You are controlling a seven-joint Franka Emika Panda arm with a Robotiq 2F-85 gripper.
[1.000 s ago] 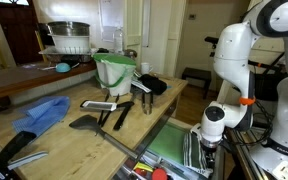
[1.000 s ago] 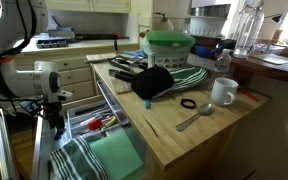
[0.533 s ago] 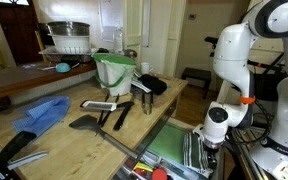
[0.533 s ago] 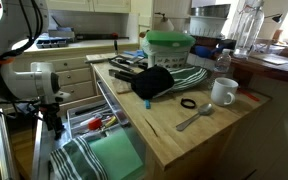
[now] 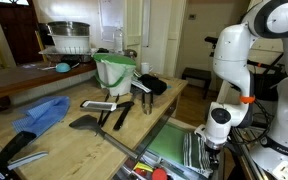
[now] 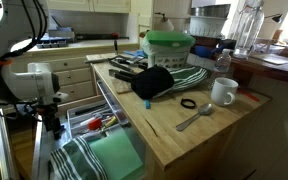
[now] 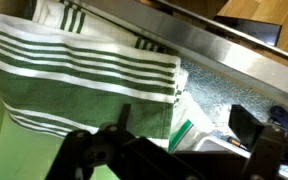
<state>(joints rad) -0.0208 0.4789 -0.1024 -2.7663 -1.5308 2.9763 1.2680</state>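
Observation:
My gripper [image 5: 212, 146] hangs low over an open drawer [image 5: 162, 128] at the side of a wooden counter, and it also shows in the other exterior view [image 6: 52, 124]. In the wrist view the gripper [image 7: 184, 152] is open and empty, its dark fingers [image 7: 256, 135] spread apart. Below it lie a green-and-white striped towel [image 7: 84, 70] and a clear plastic bag with a green strip [image 7: 189, 122]. A flat green board, the striped towel [image 6: 76, 160] and a tray of utensils fill the drawer.
On the counter stand a green-lidded bucket [image 6: 169, 45], a black cloth [image 6: 154, 82], a white mug [image 6: 223, 92], a spoon [image 6: 194, 118] and a black ring [image 6: 188, 103]. Dark utensils [image 5: 102, 112] and a blue cloth [image 5: 42, 112] lie further along. The drawer's metal rim [image 7: 219, 50] runs close by.
The arm has shifted only slightly over the drawer. The gripper stays open and nothing in the drawer has moved.

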